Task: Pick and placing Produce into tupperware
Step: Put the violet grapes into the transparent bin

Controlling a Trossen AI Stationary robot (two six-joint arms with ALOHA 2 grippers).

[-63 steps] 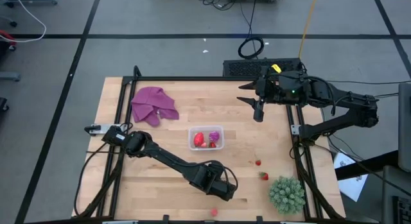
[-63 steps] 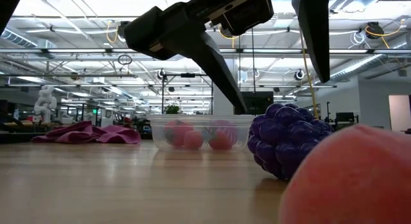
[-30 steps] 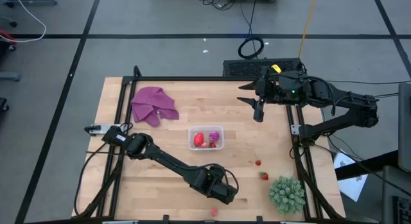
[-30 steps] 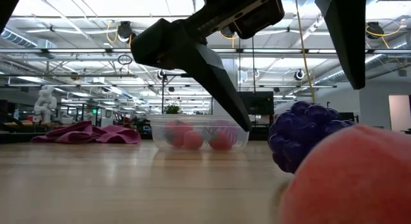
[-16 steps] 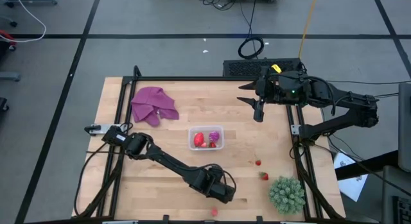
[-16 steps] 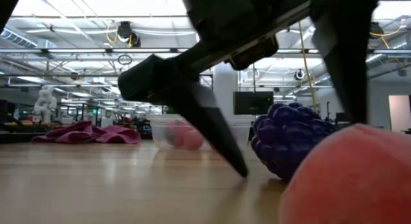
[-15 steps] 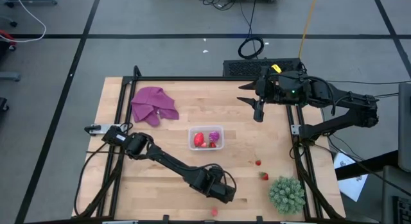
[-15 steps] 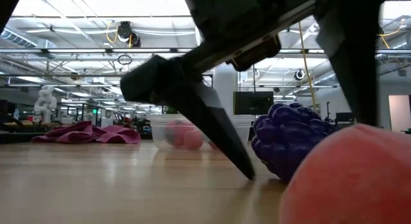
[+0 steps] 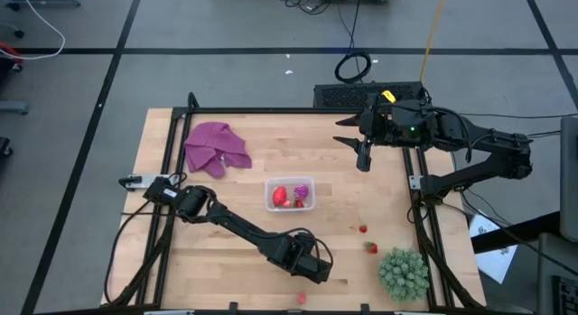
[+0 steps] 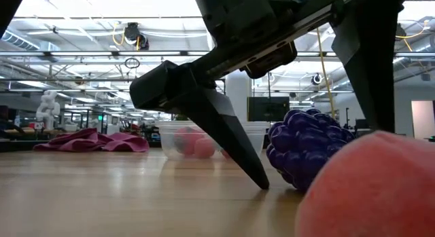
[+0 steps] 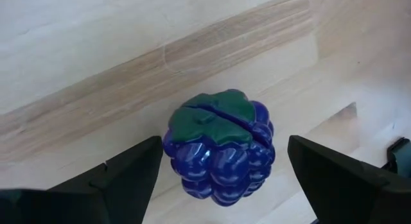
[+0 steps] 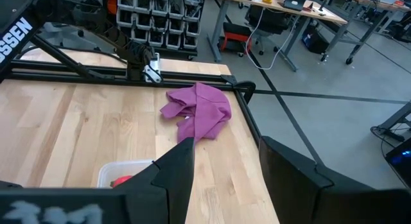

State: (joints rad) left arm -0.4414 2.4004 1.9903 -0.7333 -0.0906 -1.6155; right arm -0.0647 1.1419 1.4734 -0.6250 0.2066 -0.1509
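Left gripper [image 11: 218,169], fingers open, straddles the blackberry [image 11: 218,153] at the tabletop's [image 9: 226,247] 6 o'clock edge; next, close and lift. Right gripper [image 9: 363,157] waits at 1 o'clock, fingers part-open, holding nothing.

A grey floor [image 9: 81,89] crossed by dark lines is seen around the wooden table [image 9: 271,143]; ceiling lights [image 10: 81,6] and desks [image 12: 282,9] are shown beyond.

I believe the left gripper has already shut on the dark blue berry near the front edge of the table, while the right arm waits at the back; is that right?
Not quite: the left gripper is open, its fingers standing apart on either side of the dark blue berry without touching it, as the left wrist view shows. The rest holds: the berry lies near the table's front edge and the right gripper waits at the back.
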